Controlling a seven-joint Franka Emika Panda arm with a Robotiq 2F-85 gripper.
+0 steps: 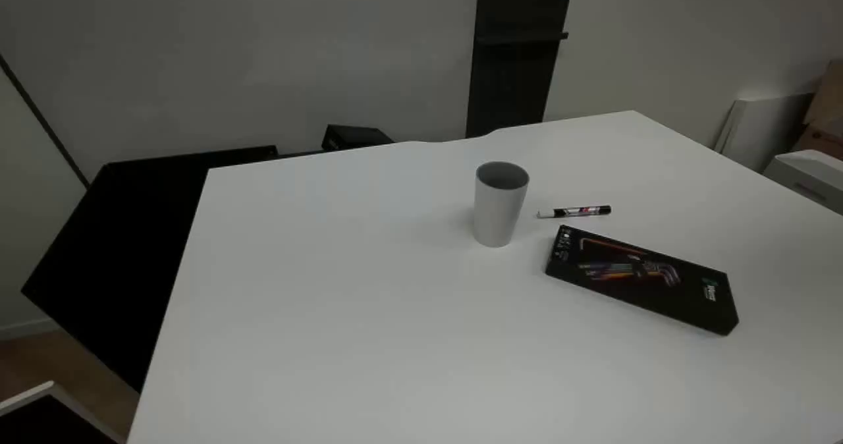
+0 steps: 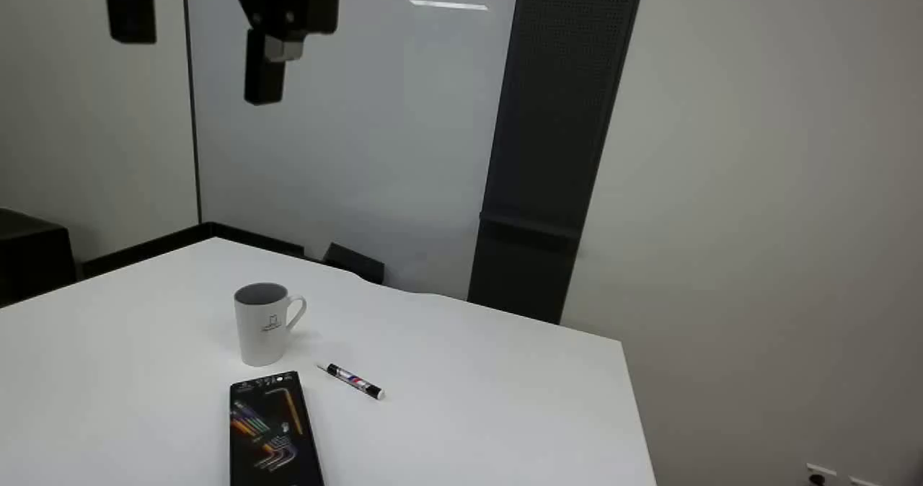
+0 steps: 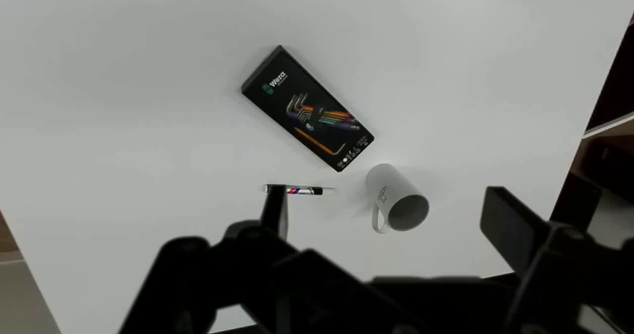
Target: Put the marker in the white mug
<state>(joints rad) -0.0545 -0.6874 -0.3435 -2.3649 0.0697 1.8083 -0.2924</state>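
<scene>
1. A flat black box (image 3: 307, 108) marked "Wera" is laid on the white table (image 1: 316, 299); one short end is turned toward the white mug (image 1: 498, 215), near it but apart.
2. The mug is stood upright; its handle is shown in the wrist view.
3. The marker (image 2: 352, 381) is laid flat on the table, outside the mug and just beside it, near the box. Its pale end is directed toward the mug.
4. A tall dark panel (image 1: 517, 68) is seen beyond the table in both exterior views.
5. The gripper (image 2: 198, 68) is positioned above the table, well apart from marker and mug.
6. The fingers (image 3: 512, 230) are set wide apart; wall is seen between them in an exterior view.
</scene>
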